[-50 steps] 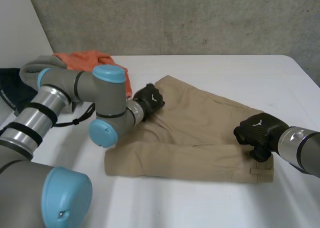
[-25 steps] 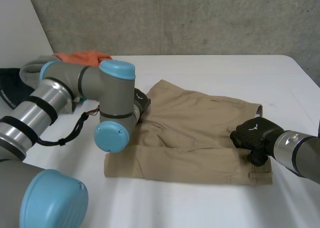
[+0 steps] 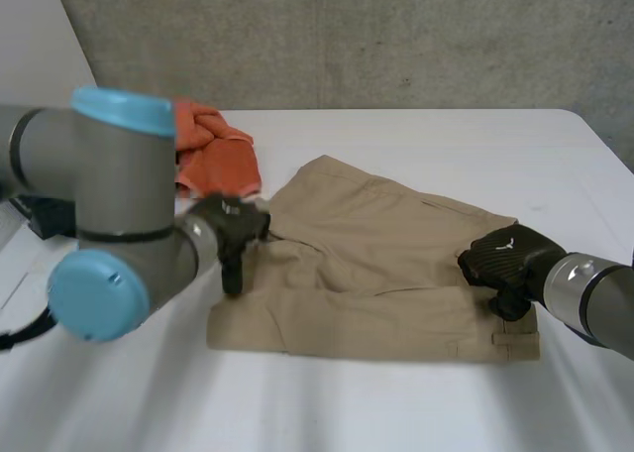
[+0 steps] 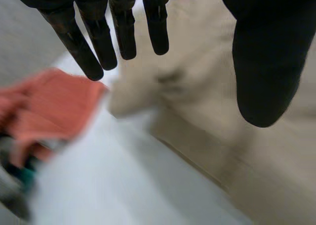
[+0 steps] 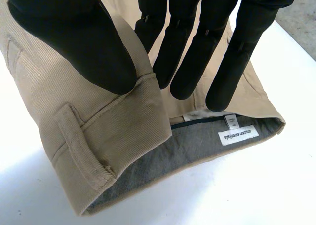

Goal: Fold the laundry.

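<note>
Beige shorts (image 3: 376,264) lie folded on the white table (image 3: 416,402). My left hand (image 3: 233,236) hovers at their left edge, fingers (image 4: 123,27) straight and apart, holding nothing; the beige cloth (image 4: 207,96) lies beneath its fingertips. My right hand (image 3: 505,259) is at the shorts' right end. In its own wrist view the thumb (image 5: 74,32) presses on the outside of the waistband (image 5: 113,131) and the fingers lie on the beige cloth beside it, pinching the band. A white label (image 5: 238,134) shows on the grey lining.
A crumpled orange cloth (image 3: 213,155) lies at the back left, close to my left hand, and shows as an orange patch (image 4: 49,106) beside the shorts. Something dark (image 3: 45,214) sits at the far left. A grey wall (image 3: 396,36) stands behind.
My left hand has let go of the shorts, its fingers straightening, and has drawn back to their left edge as the arm swung. The right hand has kept its hold.
</note>
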### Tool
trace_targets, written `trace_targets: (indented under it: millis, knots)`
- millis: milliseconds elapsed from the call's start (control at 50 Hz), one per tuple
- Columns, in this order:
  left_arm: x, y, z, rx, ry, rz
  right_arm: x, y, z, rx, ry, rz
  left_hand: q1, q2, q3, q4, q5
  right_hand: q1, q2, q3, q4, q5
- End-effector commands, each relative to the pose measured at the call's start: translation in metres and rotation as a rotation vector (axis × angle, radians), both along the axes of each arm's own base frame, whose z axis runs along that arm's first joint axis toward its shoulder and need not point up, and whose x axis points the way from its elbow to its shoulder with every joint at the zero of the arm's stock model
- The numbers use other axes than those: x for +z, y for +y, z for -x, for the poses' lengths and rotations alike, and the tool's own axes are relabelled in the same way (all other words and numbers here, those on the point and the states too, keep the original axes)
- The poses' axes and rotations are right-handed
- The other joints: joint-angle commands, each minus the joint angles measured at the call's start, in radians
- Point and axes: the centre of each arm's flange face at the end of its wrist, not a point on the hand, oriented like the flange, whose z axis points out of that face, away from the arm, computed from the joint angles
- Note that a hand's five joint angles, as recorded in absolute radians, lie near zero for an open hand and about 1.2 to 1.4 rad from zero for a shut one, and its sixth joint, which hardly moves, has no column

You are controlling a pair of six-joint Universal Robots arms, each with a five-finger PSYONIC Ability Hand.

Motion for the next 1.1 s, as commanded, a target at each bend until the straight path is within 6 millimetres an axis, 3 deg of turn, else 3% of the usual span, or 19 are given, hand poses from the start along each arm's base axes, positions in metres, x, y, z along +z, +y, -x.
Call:
trace_targets:
  millis: [20, 100, 160, 180, 200, 220, 340, 420, 480, 520, 640, 720, 780, 840, 900, 920, 1100]
  knots:
    - [-0.032, 0.027, -0.008, -0.036, -0.040, -0.147, 0.002, 0.000, 0.001, -0.004, -0.003, 0.004, 0.082, 0.080, 0.081, 0.077, 0.077, 0.301, 0.222, 0.197, 0.197, 0.209]
    - [-0.046, 0.026, -0.004, -0.032, -0.053, -0.139, 0.004, 0.002, 0.000, -0.005, -0.007, 0.006, 0.115, 0.113, 0.113, 0.109, 0.109, 0.301, 0.222, 0.197, 0.197, 0.209]
    - [-0.055, 0.026, -0.002, -0.029, -0.068, -0.144, 0.005, 0.002, 0.001, -0.012, -0.012, 0.007, 0.363, 0.361, 0.362, 0.358, 0.358, 0.301, 0.222, 0.197, 0.197, 0.209]
    - [-0.056, 0.027, -0.001, -0.028, -0.072, -0.145, 0.006, 0.002, 0.002, -0.012, -0.014, 0.006, 0.469, 0.467, 0.467, 0.464, 0.463, 0.301, 0.222, 0.197, 0.197, 0.209]
    - [-0.057, 0.028, 0.000, -0.029, -0.081, -0.141, 0.007, 0.002, 0.002, -0.014, -0.017, 0.008, 0.845, 0.843, 0.843, 0.840, 0.839, 0.301, 0.222, 0.197, 0.197, 0.209]
    - [-0.057, 0.027, 0.000, -0.024, -0.085, -0.134, 0.008, 0.002, 0.002, -0.015, -0.020, 0.010, 0.994, 0.992, 0.992, 0.989, 0.988, 0.301, 0.222, 0.197, 0.197, 0.209]
    - [-0.034, 0.032, -0.008, 0.048, -0.112, -0.073, 0.009, 0.006, 0.006, -0.014, -0.009, -0.019, 0.995, 0.993, 0.994, 0.990, 0.990, 0.301, 0.222, 0.197, 0.197, 0.209]
    - [-0.014, 0.066, -0.014, -0.013, -0.124, -0.079, -0.003, 0.029, 0.012, 0.054, 0.093, -0.152, 0.995, 0.993, 0.994, 0.990, 0.990, 0.301, 0.222, 0.197, 0.197, 0.209]
    - [-0.017, 0.109, -0.022, -0.147, -0.227, -0.149, -0.013, 0.056, 0.026, 0.185, 0.249, -0.312, 0.995, 0.993, 0.994, 0.990, 0.990, 0.301, 0.222, 0.197, 0.197, 0.209]
    - [-0.031, 0.138, -0.029, -0.254, -0.344, -0.219, -0.017, 0.070, 0.033, 0.288, 0.328, -0.374, 0.995, 0.993, 0.994, 0.990, 0.990, 0.301, 0.222, 0.197, 0.197, 0.209]
    - [-0.037, 0.158, -0.030, -0.336, -0.431, -0.273, -0.022, 0.072, 0.038, 0.342, 0.383, -0.355, 0.995, 0.993, 0.994, 0.990, 0.990, 0.301, 0.222, 0.197, 0.197, 0.209]
    - [-0.021, 0.143, -0.015, -0.291, -0.349, -0.213, -0.015, 0.055, 0.035, 0.239, 0.317, -0.303, 0.995, 0.993, 0.994, 0.990, 0.990, 0.301, 0.222, 0.197, 0.197, 0.209]
    - [-0.007, 0.121, -0.003, -0.219, -0.279, -0.152, -0.011, 0.041, 0.033, 0.174, 0.265, -0.257, 0.995, 0.993, 0.994, 0.990, 0.990, 0.301, 0.222, 0.197, 0.197, 0.209]
    - [0.009, 0.086, 0.011, -0.116, -0.205, -0.047, -0.008, 0.015, 0.029, 0.105, 0.200, -0.138, 0.995, 0.993, 0.994, 0.990, 0.990, 0.301, 0.222, 0.197, 0.197, 0.209]
    - [0.013, 0.058, 0.021, -0.060, -0.155, 0.037, -0.007, -0.001, 0.028, 0.063, 0.169, -0.063, 0.995, 0.993, 0.994, 0.990, 0.990, 0.301, 0.222, 0.197, 0.197, 0.209]
    - [0.015, 0.040, 0.028, -0.037, -0.117, 0.097, -0.007, -0.010, 0.026, 0.032, 0.141, -0.020, 0.995, 0.993, 0.994, 0.990, 0.990, 0.301, 0.222, 0.197, 0.197, 0.209]
    - [0.016, -0.048, 0.084, -0.069, 0.055, 0.512, -0.016, -0.073, 0.010, -0.102, -0.018, 0.296, 0.995, 0.993, 0.994, 0.990, 0.990, 0.301, 0.222, 0.197, 0.197, 0.209]
